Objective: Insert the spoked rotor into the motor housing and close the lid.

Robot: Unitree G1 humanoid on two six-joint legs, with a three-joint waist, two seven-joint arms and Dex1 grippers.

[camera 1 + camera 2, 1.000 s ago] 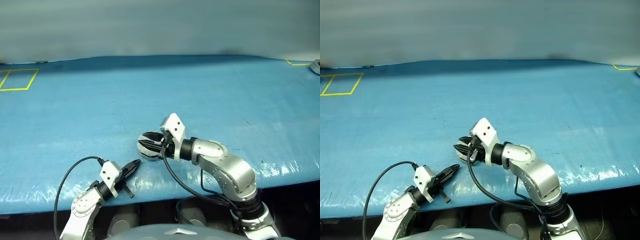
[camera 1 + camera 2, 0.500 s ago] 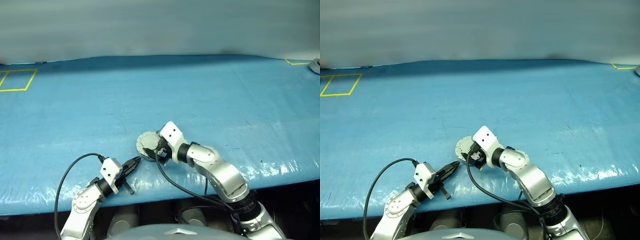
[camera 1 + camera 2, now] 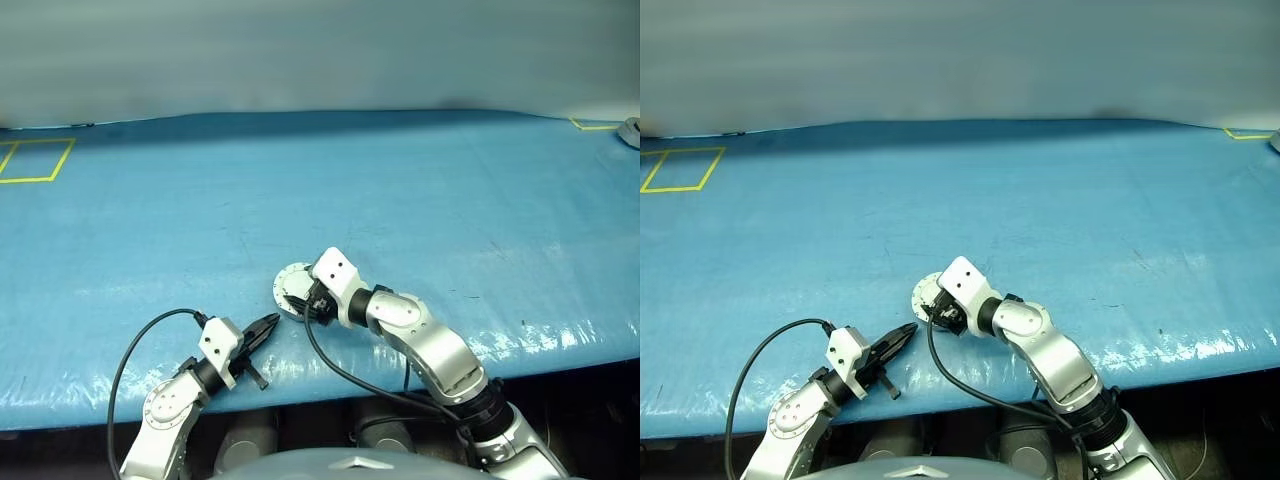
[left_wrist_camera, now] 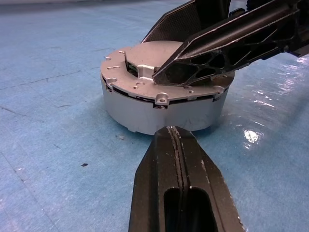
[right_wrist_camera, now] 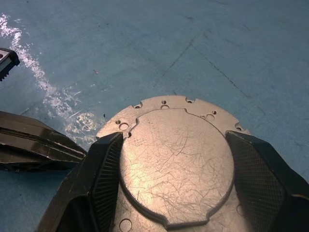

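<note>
One round grey metal lid caps the silver motor housing on the blue worktop. Right gripper, jaws spread, straddles it; left gripper, jaws closed, sits just beside.

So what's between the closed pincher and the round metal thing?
Just bare blue table: in the left wrist view, the shut left gripper points at the lid-topped motor housing.

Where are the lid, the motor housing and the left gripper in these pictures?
lid [image 5: 176,166]: right wrist view, on its plain top face.
motor housing [image 4: 145,113]: left wrist view, on its side wall.
left gripper [image 3: 268,326]: left eye view, at the tips of its shut fingers.
</note>
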